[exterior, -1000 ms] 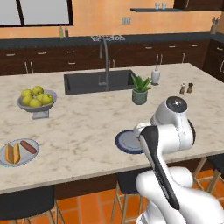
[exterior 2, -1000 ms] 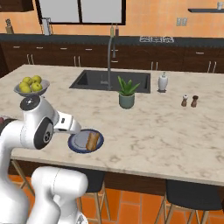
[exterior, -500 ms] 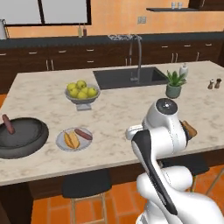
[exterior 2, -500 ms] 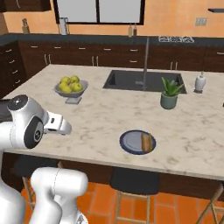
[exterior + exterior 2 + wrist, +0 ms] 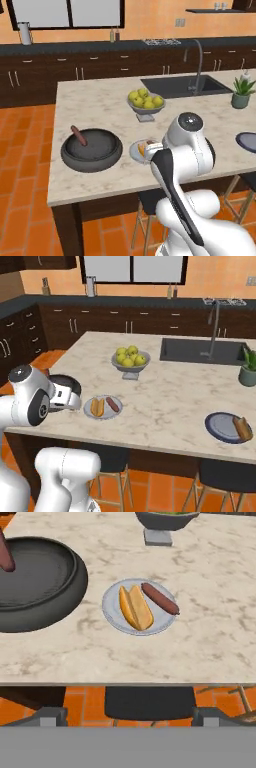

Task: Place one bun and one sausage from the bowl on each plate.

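Marble tabletop [image 5: 165, 401]: claw wide, empty. Reach the last reddish-brown sausage [image 5: 78, 135] leaning on the wide dark bowl [image 5: 92, 150] rim — grip mid-length, across it.

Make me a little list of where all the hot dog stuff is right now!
pale plate: holds one bun and one sausage, side by side
dark plate: holds one bun, no sausage on it
bowl: one sausage left, leaning on its rim
fruit bowl: behind the pale plate, full of yellow-green fruit
gripper: jaws open, holding nothing, hanging back off the counter's near edge
still to do: sausage from bowl to dark plate
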